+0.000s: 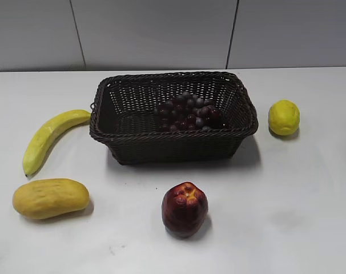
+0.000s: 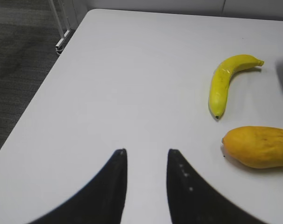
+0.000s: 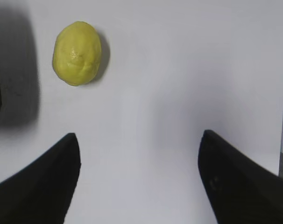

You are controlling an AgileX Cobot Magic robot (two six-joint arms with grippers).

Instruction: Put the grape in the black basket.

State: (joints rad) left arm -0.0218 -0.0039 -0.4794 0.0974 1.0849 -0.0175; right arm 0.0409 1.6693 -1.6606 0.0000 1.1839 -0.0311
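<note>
The grape (image 1: 187, 112) lies inside the black basket (image 1: 173, 140), toward its right half, resting on the woven floor and below the braided rim. Neither gripper is near it: the left gripper (image 2: 147, 151) hangs over bare white table (image 1: 276, 217) well to the left, its two dark fingers set a narrow gap apart with nothing between them, and the right gripper (image 3: 139, 135) hangs over bare table to the right with its fingers spread wide and empty. Neither arm shows in the exterior view.

The table's left edge and the grey floor beyond it show in the left wrist view; the right edge just shows in the right wrist view. Open tabletop runs between the basket and both edges.

Left of the basket lie a banana (image 1: 47, 138) and a mango (image 1: 50, 197), an apple (image 1: 184, 209) stands in front of it, and a lemon (image 1: 284, 117) sits just beside its right wall
</note>
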